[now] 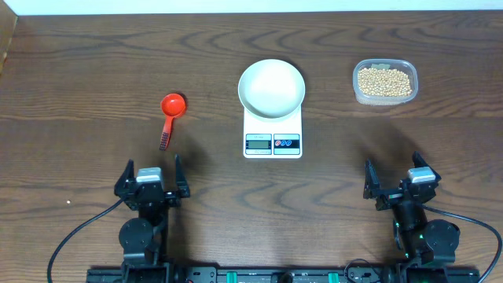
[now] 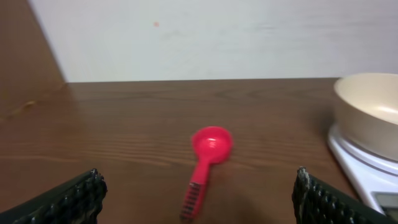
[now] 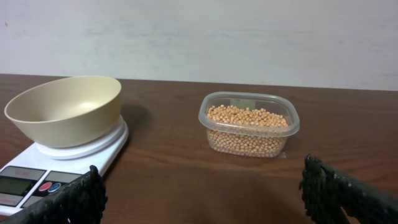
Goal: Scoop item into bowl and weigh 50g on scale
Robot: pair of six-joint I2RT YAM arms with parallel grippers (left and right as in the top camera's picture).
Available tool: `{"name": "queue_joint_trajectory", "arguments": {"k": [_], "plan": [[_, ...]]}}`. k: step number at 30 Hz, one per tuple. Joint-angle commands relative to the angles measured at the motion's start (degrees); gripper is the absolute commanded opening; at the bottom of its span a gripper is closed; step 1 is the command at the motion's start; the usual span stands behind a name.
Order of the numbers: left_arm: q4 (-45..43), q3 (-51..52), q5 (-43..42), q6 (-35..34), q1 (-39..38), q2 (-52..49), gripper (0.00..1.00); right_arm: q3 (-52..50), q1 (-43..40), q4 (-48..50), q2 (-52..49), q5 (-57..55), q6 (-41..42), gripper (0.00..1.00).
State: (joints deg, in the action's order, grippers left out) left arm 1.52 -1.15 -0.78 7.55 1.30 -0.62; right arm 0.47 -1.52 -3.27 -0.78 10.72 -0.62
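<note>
The white bowl point(image 1: 271, 88) point(image 2: 371, 112) point(image 3: 65, 109) stands empty on the white scale point(image 1: 273, 140) point(image 3: 50, 168) point(image 2: 367, 174) at the table's middle. Beige beans point(image 1: 383, 81) point(image 3: 247, 127) fill a clear plastic tub point(image 1: 384, 82) point(image 3: 249, 124) at the back right. A red scoop point(image 1: 170, 115) point(image 2: 206, 158) lies on the wood left of the scale, handle toward me. My left gripper point(image 1: 151, 179) point(image 2: 199, 202) is open at the near left, short of the scoop. My right gripper point(image 1: 399, 182) point(image 3: 202, 196) is open at the near right, empty.
The dark wooden table point(image 1: 94, 79) runs to a pale wall point(image 2: 205, 37) at the back. Cables point(image 1: 75, 236) trail from both grippers to the near edge.
</note>
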Motion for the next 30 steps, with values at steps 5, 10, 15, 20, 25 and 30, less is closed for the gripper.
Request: {"name": "queue_joint_trajectory", "arguments": {"k": [5, 10, 15, 20, 25, 30], "plan": [[2.12, -3.5, -7.08, -2.49, 0.24, -3.3, 0.98, -0.15, 0.35, -0.13, 0.39, -0.07, 0.57, 0.99], [2.29, -13.53, -7.85, -4.07, 0.24, -14.6, 0.98, -0.15, 0.35, -0.15, 0.39, -0.07, 0.57, 0.99], [5.35, -29.24, -12.52, -5.51, 0.24, -30.56, 0.98, -0.15, 0.35, -0.15, 0.39, -0.07, 0.57, 0.99], [14.88, -45.81, -15.19, -5.46, 0.31, -47.06, 0.98, -0.15, 0.35, -0.15, 0.39, -0.07, 0.57, 0.99], [29.86, -66.45, -21.35, -4.79, 1.51, -67.91, 0.98, -0.15, 0.35, -0.15, 0.39, -0.07, 0.57, 0.99], [40.63, -82.55, -27.3, -4.61, 5.46, -85.42, 0.98, -0.15, 0.35, -0.15, 0.39, -0.07, 0.57, 0.99]]}}
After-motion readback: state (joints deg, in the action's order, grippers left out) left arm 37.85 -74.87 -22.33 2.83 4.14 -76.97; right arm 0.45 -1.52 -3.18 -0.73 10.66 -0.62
